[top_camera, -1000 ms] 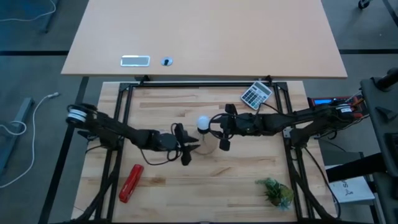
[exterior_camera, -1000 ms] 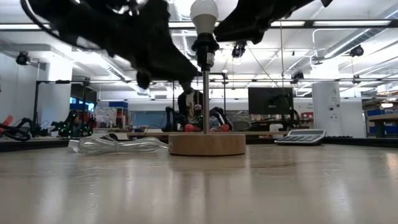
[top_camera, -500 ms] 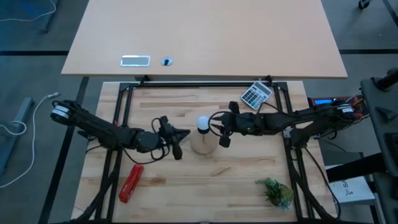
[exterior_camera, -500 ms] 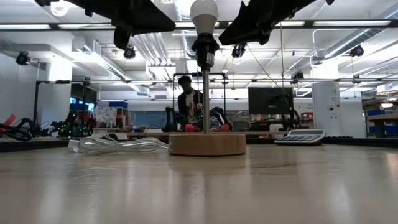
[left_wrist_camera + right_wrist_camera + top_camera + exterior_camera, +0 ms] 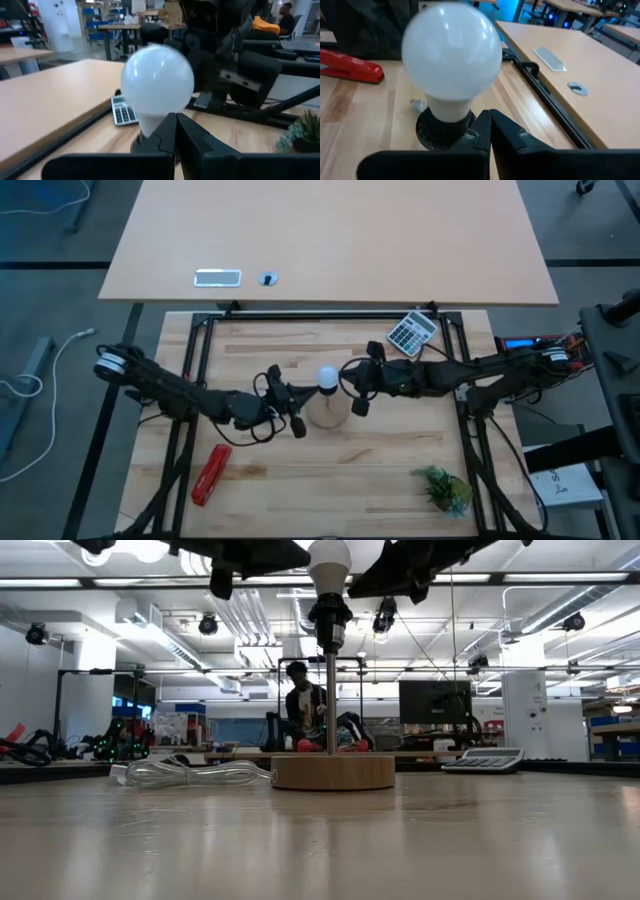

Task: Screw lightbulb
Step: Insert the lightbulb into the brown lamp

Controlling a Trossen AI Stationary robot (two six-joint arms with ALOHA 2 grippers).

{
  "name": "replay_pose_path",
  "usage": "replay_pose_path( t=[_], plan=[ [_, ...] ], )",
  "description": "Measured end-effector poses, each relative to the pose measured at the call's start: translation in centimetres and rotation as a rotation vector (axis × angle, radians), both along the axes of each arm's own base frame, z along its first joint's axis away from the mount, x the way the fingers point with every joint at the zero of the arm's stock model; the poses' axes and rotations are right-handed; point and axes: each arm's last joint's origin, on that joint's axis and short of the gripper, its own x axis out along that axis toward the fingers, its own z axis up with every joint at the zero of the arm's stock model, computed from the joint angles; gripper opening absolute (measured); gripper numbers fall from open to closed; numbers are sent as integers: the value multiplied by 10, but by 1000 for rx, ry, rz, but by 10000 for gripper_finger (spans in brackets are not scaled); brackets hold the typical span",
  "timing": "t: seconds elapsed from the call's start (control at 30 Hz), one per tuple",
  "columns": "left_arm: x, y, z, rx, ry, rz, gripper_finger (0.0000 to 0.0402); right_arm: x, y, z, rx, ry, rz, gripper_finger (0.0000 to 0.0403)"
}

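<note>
1. The lightbulb (image 5: 327,377) sat upright in the black socket (image 5: 330,613) atop a thin metal post (image 5: 331,700), which rose from the round wooden base (image 5: 333,771) on the counter (image 5: 380,450).
2. The left pincer (image 5: 293,397) lay just to the bulb's left in the high view, its two fingers pressed together with nothing between them.
3. In the left wrist view those closed fingers (image 5: 176,131) met in a point just before the bulb (image 5: 157,82), at the level of its neck; whether the tips touched it could not be told.
4. The right pincer (image 5: 357,387) lay just to the bulb's right in the high view, also closed and holding nothing.
5. In the right wrist view its shut fingers (image 5: 489,127) ended close beside the socket (image 5: 445,129), under the bulb's round globe (image 5: 451,50).
6. So the bulb stood between the two pincers, each one pointing in at it from an opposite side, neither gripping it.
7. In the low view both dark arms crossed the top edge on either side of the bulb (image 5: 329,561).
8. Beyond the right pincer a calculator (image 5: 412,332) lay near the counter's far edge.
9. Nearer than the left pincer lay a red stapler (image 5: 210,474), well apart from the bulb.
10. A small green plant (image 5: 443,488) lay at the near right of the counter.
11. A coiled clear cable (image 5: 190,773) lay beside the wooden base.
</note>
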Motion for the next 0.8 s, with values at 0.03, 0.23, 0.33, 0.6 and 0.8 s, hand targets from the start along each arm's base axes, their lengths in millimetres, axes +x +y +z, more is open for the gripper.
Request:
replay_pose_path(
  t=[0.03, 0.23, 0.33, 0.6, 0.8],
  plan=[
    [2, 0, 1, 6, 1, 1, 0, 0, 0, 1, -3, -9, 5, 2],
    [18, 0, -3, 36, 59, 37, 0, 1, 1, 2, -3, -21, 18, 1],
    [27, 0, -5, 44, 85, 46, 0, 1, 2, 2, 7, -23, 53, 1],
    [33, 0, -1, 49, 160, 50, 0, 1, 6, 3, 6, -29, 76, 0],
    [26, -8, 7, 46, 149, 15, 0, 1, 9, 3, 6, -28, 85, 0]
  ],
)
